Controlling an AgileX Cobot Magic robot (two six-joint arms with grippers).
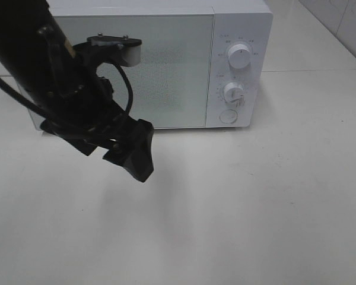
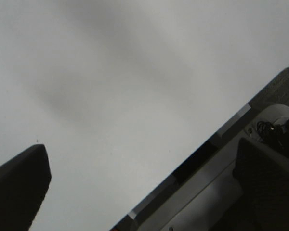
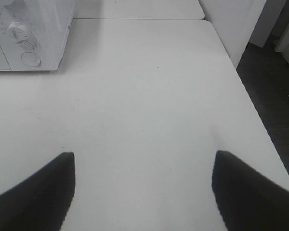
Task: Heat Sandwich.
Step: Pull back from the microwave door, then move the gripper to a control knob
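The sandwich is out of view in every frame. A white microwave [image 1: 166,65] stands at the back of the white table [image 1: 255,208] with its door shut. My left gripper [image 1: 132,155] hangs in front of the door's lower left part, above the table. Its dark fingers [image 2: 19,187] stand wide apart in the left wrist view, open on nothing but bare table. My right gripper [image 3: 142,192] shows only in the right wrist view. It is open over the table, to the right of the microwave [image 3: 29,33], with nothing between its fingers [image 3: 33,192].
On the microwave's right panel are two knobs [image 1: 239,56] [image 1: 232,92] and a round button [image 1: 228,116]. The table's right edge [image 3: 260,120] drops to a dark floor. The black left arm [image 1: 47,77] covers the microwave's left side.
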